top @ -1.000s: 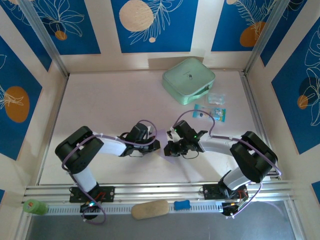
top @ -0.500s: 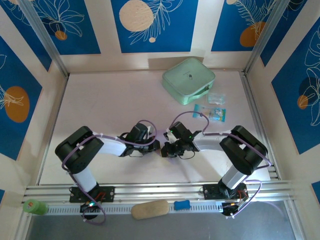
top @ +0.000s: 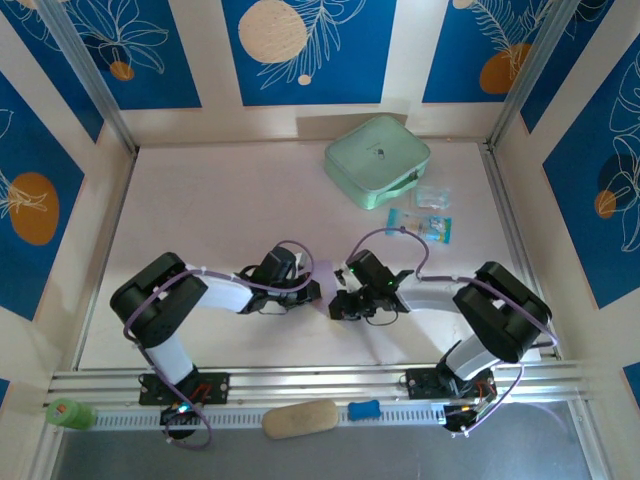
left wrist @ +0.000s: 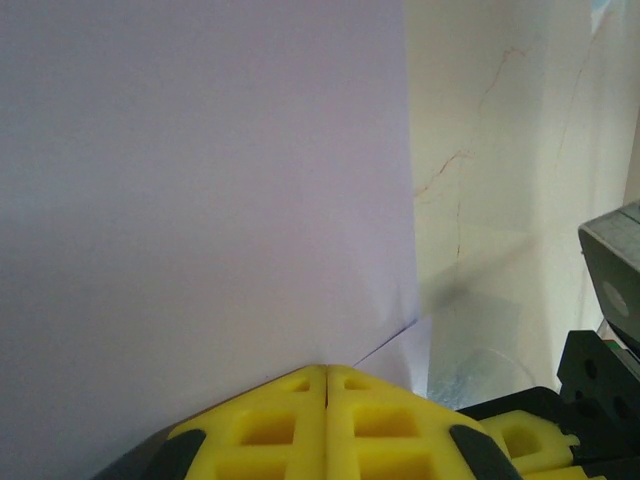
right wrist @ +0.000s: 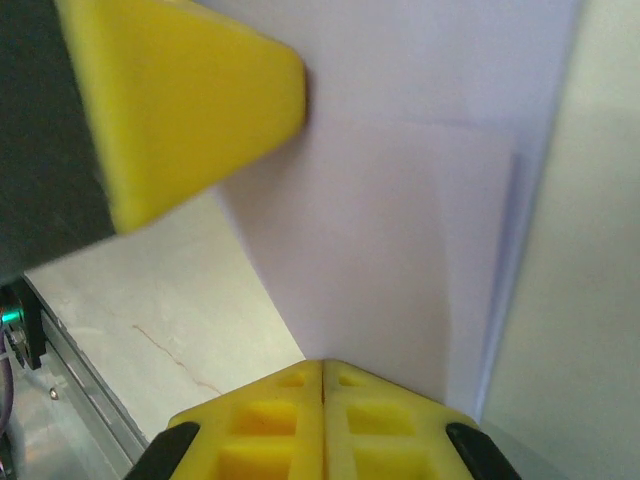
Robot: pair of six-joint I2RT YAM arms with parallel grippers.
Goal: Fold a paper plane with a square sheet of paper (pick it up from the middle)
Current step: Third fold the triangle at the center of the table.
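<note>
I am clamping both sets of jaws tight. My left gripper (left wrist: 326, 372) is pinching one edge of the square sheet of paper (left wrist: 200, 180), and my right gripper (right wrist: 322, 368) is pinching the same sheet, showing overlapping layers. The sheet is sitting between us, well apart from the mint-green case (top: 377, 160), on its near side.

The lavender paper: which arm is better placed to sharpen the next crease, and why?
Probably the right. The right arm has its jaws shut on the paper where folded layers overlap just ahead; the left arm pinches the sheet and can anchor it.
</note>
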